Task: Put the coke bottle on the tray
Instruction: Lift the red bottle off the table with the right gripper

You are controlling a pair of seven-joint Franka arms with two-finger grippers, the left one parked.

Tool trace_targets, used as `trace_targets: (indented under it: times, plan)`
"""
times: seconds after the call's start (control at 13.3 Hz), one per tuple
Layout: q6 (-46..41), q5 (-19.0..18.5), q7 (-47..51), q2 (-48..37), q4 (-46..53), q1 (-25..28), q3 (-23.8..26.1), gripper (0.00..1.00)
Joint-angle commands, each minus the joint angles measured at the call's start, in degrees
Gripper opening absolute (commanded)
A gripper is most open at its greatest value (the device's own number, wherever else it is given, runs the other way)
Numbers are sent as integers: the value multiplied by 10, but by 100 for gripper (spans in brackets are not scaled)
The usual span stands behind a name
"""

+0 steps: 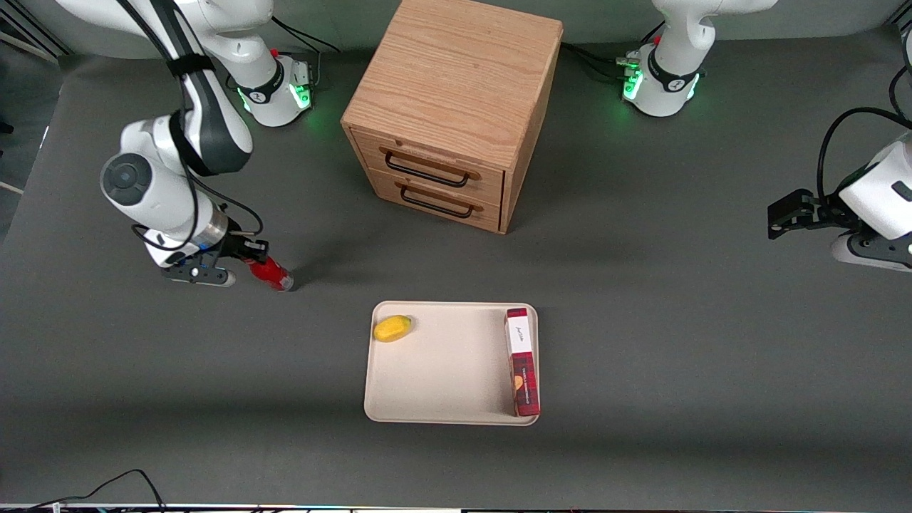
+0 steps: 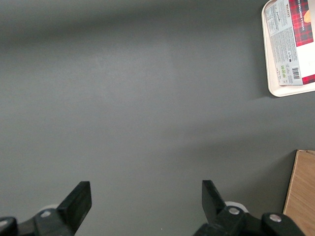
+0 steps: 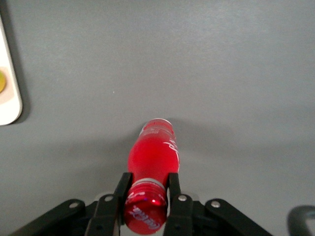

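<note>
My right gripper (image 1: 248, 254) is shut on the neck of the small red coke bottle (image 1: 272, 274), just under its red cap. The bottle hangs nearly upright, with its base low over the grey table or touching it; I cannot tell which. In the right wrist view the two black fingers (image 3: 173, 184) clamp the neck of the bottle (image 3: 153, 155), with the gripper (image 3: 149, 179) around it. The cream-beige tray (image 1: 449, 374) lies beside the bottle, toward the middle of the table and slightly nearer the front camera. Its edge also shows in the right wrist view (image 3: 9, 101).
A yellow fruit (image 1: 392, 328) lies in one tray corner. A long red plaid box (image 1: 522, 361) lies along the tray's edge toward the parked arm. A wooden drawer cabinet (image 1: 456, 107) stands farther from the front camera than the tray.
</note>
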Motion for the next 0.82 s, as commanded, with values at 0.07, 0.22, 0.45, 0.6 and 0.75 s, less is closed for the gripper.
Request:
trace_targets:
  times: [0.07, 0.22, 0.45, 0.6, 0.75]
  plan:
    - [-239, -7, -55, -56, 168, -2, -8, 0]
    - [-346, -3, -53, -28, 297, 2, -6, 0]
    - [-481, 1, -7, 88, 532, 19, 8, 0]
    - [-517, 0, 72, 191, 686, 29, 50, 0]
    - [-490, -2, 203, 279, 759, 38, 102, 0]
